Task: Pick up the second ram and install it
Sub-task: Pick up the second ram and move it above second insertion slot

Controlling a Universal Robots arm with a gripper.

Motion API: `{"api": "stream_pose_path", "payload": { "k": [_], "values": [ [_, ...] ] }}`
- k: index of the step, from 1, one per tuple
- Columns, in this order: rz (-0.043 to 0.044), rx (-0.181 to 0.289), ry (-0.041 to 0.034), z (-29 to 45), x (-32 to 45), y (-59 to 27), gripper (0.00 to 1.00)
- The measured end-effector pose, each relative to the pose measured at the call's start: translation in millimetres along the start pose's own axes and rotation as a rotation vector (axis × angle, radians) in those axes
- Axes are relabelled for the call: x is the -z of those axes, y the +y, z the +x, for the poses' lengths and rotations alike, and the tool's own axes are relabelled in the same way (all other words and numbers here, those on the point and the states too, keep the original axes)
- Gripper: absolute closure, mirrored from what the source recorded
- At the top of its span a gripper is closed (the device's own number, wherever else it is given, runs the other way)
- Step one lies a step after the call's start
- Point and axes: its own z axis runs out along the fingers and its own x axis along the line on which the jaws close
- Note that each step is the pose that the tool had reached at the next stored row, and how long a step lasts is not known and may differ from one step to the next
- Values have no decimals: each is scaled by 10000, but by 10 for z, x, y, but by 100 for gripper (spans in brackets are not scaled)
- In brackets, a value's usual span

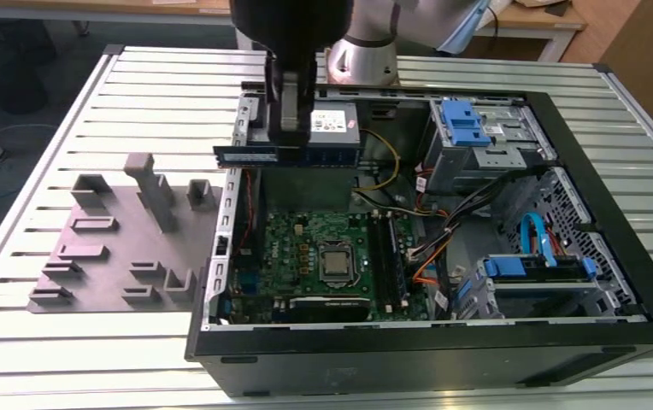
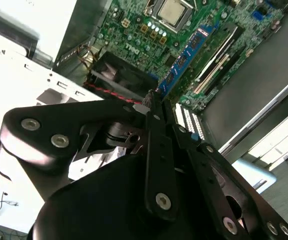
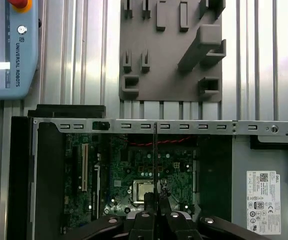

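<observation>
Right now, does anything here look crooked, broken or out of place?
Nothing stands out. The gripper holds the second ram level above the open computer case, not yet in a slot. The loose cables inside look like ordinary wiring, and the grey fixture sits flat on the table.

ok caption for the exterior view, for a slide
Gripper holding the second ram level above the open computer case, grey fixture plate on the exterior view's left
</observation>
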Motion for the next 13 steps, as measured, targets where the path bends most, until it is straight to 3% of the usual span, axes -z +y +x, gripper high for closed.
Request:
{"api": "stream_pose_path", "payload": {
  "k": [13],
  "values": [
    [-30,-1,0,-1,17,-415,89]
  ]
}}
